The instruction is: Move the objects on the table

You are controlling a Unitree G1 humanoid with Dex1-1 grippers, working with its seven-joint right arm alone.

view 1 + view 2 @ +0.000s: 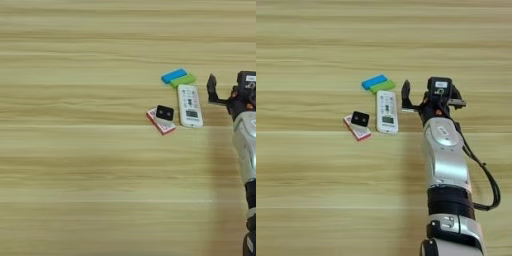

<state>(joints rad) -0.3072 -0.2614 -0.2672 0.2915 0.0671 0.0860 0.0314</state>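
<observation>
- I see the right gripper [418,97] hanging just right of the object cluster, at the end of the silver forearm [445,150] that enters from the bottom edge. One black finger [405,95] stands clear on the left; the fingers look released, grasping nothing.
- The long white button remote [387,112] lies flat on the light tan wooden tabletop [316,190], just left of that finger. Its long axis runs away from me, nearly straight up the view, display end toward me.
- The flat white rectangular box with red edging [357,128] lies just left of the remote, long axis slanted, near end angled toward the remote. The small black square block [360,118] rests on top of it.
- A blue flat bar [374,81] and a green flat bar [382,86] lie side by side, touching, beyond the remote's far end, both slanting up to the right.
- Risk, in my judgement: a leftward sweep could push the remote into the box and tip the block off.
- Risk: the bars crowd the remote's far end; reaching there could scatter them.
</observation>
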